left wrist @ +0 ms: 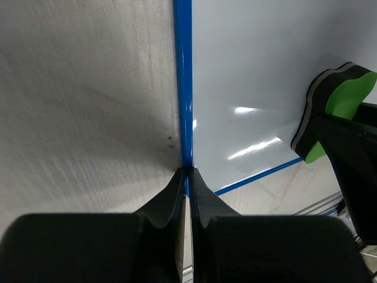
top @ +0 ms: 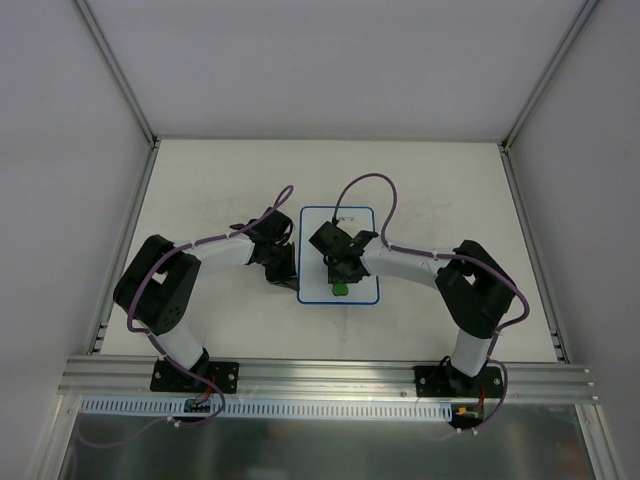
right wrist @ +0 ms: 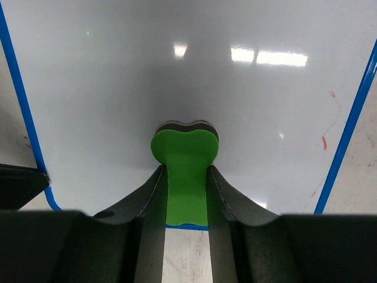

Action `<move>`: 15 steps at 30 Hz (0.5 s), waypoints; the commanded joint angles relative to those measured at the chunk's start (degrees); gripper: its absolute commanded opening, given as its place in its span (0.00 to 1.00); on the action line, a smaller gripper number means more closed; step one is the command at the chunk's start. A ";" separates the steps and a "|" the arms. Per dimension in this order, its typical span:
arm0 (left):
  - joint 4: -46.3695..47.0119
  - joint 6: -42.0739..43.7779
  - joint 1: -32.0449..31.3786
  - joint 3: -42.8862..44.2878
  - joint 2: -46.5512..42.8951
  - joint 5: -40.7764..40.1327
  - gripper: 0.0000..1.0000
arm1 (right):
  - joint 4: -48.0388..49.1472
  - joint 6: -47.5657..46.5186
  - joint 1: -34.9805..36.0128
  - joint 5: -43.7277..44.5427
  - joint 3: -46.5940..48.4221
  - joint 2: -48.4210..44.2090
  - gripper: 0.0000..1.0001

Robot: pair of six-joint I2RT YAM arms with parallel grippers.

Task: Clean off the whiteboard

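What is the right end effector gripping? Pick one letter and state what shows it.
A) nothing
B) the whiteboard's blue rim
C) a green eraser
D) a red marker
C: in the right wrist view, the right end effector has its two fingers closed against the sides of the green eraser, whose rounded head lies on the whiteboard.

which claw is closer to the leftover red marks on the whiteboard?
Right. The right claw holds the green eraser mid-width on the whiteboard, with the red marks beside the right rim. The left claw sits shut at the opposite, left rim.
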 commanded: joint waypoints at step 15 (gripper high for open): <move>-3.25 1.19 0.39 -2.25 0.80 -4.52 0.00 | -2.31 -3.69 -20.08 -3.76 -13.68 -6.72 0.00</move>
